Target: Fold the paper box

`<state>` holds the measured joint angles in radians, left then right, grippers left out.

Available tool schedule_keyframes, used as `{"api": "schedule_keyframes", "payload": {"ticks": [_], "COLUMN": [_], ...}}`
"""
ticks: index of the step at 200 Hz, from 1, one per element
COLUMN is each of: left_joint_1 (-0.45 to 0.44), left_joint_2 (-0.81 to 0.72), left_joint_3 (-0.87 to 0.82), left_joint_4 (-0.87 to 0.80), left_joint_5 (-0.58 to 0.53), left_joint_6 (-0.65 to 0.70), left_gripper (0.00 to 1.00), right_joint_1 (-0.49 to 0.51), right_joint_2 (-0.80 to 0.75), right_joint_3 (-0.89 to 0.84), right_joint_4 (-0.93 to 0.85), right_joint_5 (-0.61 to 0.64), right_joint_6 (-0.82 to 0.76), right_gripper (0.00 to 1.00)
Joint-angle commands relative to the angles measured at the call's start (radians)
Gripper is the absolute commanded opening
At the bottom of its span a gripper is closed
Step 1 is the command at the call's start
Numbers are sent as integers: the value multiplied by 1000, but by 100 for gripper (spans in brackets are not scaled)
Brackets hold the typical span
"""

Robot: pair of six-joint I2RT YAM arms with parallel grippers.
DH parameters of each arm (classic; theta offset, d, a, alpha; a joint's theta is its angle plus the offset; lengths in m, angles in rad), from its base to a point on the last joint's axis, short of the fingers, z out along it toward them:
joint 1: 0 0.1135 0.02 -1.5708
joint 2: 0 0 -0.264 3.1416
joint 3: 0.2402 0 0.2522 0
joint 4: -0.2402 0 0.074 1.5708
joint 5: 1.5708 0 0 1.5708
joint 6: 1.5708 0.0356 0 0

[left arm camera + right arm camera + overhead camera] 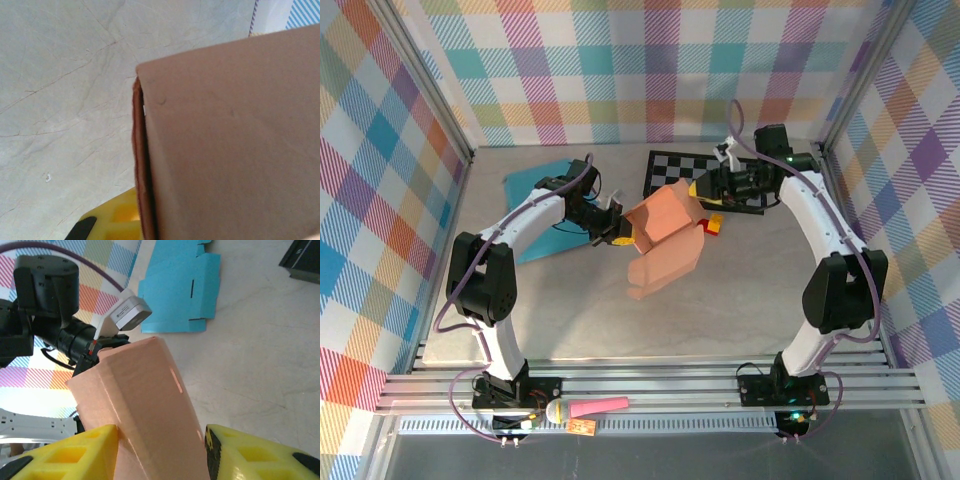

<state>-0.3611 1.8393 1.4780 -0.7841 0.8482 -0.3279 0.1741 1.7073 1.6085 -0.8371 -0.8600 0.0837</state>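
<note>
Creased salmon cardboard box (145, 405) sits between latticed yellow fingers (75, 455).

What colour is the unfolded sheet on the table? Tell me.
Flat sheet: light blue, clearest from the right wrist.

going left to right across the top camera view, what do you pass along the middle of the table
blue flat box blank → left end effector → peach paper box → right end effector

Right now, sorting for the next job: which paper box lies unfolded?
The blue box, flat on the table; the orange box is raised and partly folded.
</note>
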Motion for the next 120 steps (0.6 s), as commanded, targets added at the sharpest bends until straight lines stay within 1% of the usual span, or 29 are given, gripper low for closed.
{"api": "schedule_keyframes", "payload": {"ticks": [1,22,39,57,96,120], "left_joint_1": [8,8,7,7,7,7], "left_joint_2": [-7,-5,-3,-2,-3,-3], "left_joint_3": [23,25,28,27,32,31], "left_joint_4": [-15,-15,-17,-17,-24,-27], "left_joint_5": [26,28,29,31,30,28], "left_joint_6": [5,4,5,6,11,13], "left_gripper": [0,0,0,0,0,0], "right_joint_1": [19,32,53,79,158,214], "right_joint_2": [-13,-28,-34,-40,-45,-43], "right_joint_3": [22,16,26,40,81,102], "right_joint_4": [-28,-30,-55,-82,-136,-150], "right_joint_5": [-1,31,91,175,399,534], "right_joint_6": [-48,-55,-76,-97,-141,-150], "right_gripper": [49,48,48,48,48,45]}}
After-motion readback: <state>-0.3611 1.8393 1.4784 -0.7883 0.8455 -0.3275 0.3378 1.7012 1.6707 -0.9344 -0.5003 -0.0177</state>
